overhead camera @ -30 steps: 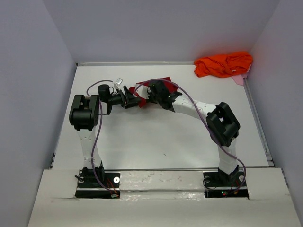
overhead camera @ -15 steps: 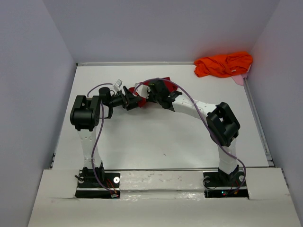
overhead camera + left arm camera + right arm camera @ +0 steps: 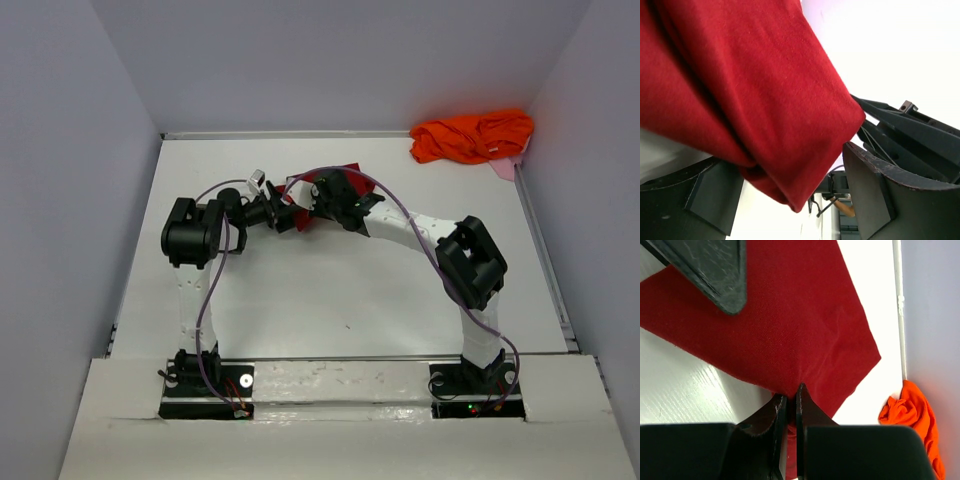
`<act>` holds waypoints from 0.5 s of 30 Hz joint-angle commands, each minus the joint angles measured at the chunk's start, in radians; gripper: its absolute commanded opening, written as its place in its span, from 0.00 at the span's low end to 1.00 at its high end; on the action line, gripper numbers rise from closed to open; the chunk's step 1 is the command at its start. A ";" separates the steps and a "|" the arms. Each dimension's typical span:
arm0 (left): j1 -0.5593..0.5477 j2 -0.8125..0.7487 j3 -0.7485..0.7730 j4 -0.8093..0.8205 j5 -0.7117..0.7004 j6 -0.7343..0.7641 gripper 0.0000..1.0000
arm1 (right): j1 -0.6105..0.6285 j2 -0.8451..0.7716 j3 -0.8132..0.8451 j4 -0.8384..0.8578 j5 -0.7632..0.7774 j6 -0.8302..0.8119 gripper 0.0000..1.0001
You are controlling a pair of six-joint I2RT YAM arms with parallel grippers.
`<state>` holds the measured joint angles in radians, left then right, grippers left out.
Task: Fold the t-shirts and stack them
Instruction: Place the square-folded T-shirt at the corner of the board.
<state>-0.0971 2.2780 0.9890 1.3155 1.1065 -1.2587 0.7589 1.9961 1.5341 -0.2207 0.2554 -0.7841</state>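
Swung right since 1 s ago: left arm [image 3: 193, 232] elbow, now nearer mid table [image 3: 330, 300]. Left gripper [image 3: 281, 213] closer to red shirt [image 3: 755, 90] too. Jaws wide open, one finger each side of a thick fold of cloth, no pinch. Right gripper [image 3: 788, 402] shut tight on red shirt's edge, cloth puckered at the tips. Right arm [image 3: 470, 262] same spot as before. Red shirt at mid-back of table, btw. both grippers. Orange shirt [image 3: 470, 136] crumpled in far right corner, well apart from both arms.
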 commanded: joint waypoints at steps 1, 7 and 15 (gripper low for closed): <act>-0.019 0.052 0.034 0.111 -0.008 -0.004 0.89 | -0.003 -0.057 -0.005 0.020 -0.011 0.014 0.00; -0.019 0.087 0.072 0.096 -0.023 0.005 0.89 | -0.003 -0.071 -0.031 0.018 -0.018 0.020 0.00; -0.019 0.091 0.089 0.077 -0.011 0.039 0.62 | -0.003 -0.080 -0.055 0.020 -0.015 0.020 0.00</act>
<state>-0.1123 2.3489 1.0756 1.3502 1.0939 -1.2835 0.7589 1.9789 1.4834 -0.2256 0.2462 -0.7719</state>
